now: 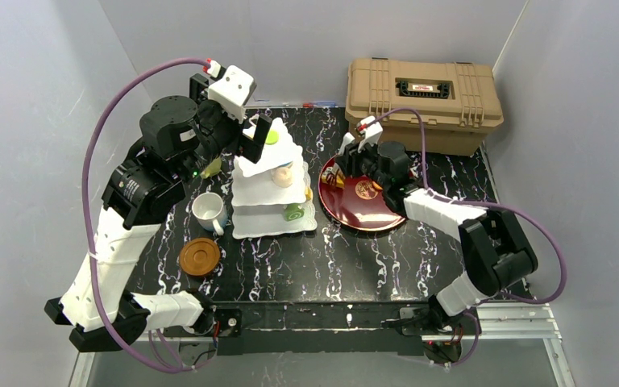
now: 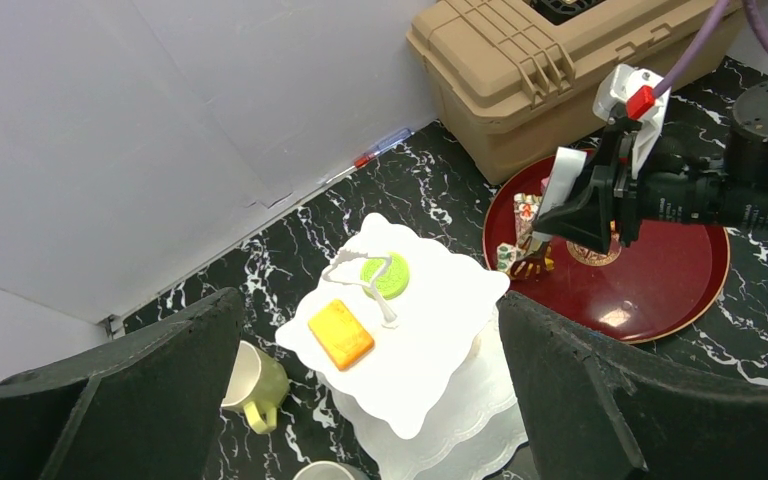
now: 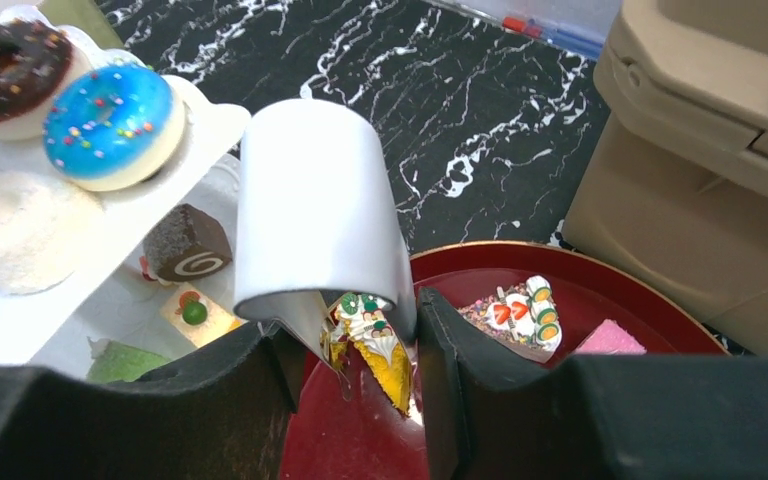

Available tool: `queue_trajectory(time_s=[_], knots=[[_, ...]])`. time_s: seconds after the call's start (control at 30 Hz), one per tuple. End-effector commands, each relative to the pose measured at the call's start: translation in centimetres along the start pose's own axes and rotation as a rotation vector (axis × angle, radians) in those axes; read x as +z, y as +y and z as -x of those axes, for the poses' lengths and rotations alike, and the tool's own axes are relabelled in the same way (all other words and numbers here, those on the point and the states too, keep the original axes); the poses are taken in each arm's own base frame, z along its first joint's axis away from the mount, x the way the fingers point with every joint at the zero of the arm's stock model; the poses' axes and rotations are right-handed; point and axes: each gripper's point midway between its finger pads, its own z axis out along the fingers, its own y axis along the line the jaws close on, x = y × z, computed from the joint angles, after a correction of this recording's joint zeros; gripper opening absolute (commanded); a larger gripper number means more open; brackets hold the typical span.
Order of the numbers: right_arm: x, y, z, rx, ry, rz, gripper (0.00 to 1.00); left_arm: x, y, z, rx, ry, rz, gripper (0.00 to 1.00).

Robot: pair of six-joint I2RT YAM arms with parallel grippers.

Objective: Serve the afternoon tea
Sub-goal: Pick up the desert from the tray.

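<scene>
Tabletop view: the left gripper [image 1: 254,137] hung wide open and empty above the top tier of the white cake stand [image 2: 430,340]. The right gripper [image 3: 355,350], half-closed over the red tray [image 2: 660,290], held white-handled gold tongs, their tips at a yellow wedge pastry [image 3: 375,345]; whether the tongs gripped it was unclear.

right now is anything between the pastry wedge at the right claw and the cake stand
Nothing visible lies on the table between the pastry wedge, at the tips of the tongs held by the right claw at the red tray's edge, and the cake stand. But the left claw hangs open over the top tier, blocking it from above.
</scene>
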Motion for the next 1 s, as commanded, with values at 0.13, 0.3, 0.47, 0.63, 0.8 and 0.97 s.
queue_trajectory(time_s=[0.13,0.3,0.47,0.63,0.8,0.97], knots=[[-4.0,1.5,8.5,-0.058,-0.174,-0.007,0.30,-0.8,0.4,1.0,-0.007,-0.039,0.007,0.98],[-7.3,2.2,10.9,-0.069,-0.183,-0.019,0.29,-0.7,0.4,1.4,-0.006,-0.048,0.003,0.98],[-10.5,4.2,13.1,-0.054,-0.211,0.009,0.29,-0.8,0.3,1.6,-0.017,-0.053,-0.002,0.98],[-12.6,8.1,15.3,-0.031,-0.265,0.049,0.29,-0.8,0.1,1.3,-0.021,-0.051,-0.009,0.98],[-12.8,14.1,15.7,-0.049,-0.267,0.111,0.28,-0.7,0.0,1.0,-0.022,-0.044,-0.013,0.98],[-12.7,18.0,16.5,-0.036,-0.312,0.166,0.27,-1.1,0.1,1.2,-0.020,-0.052,-0.012,0.98]])
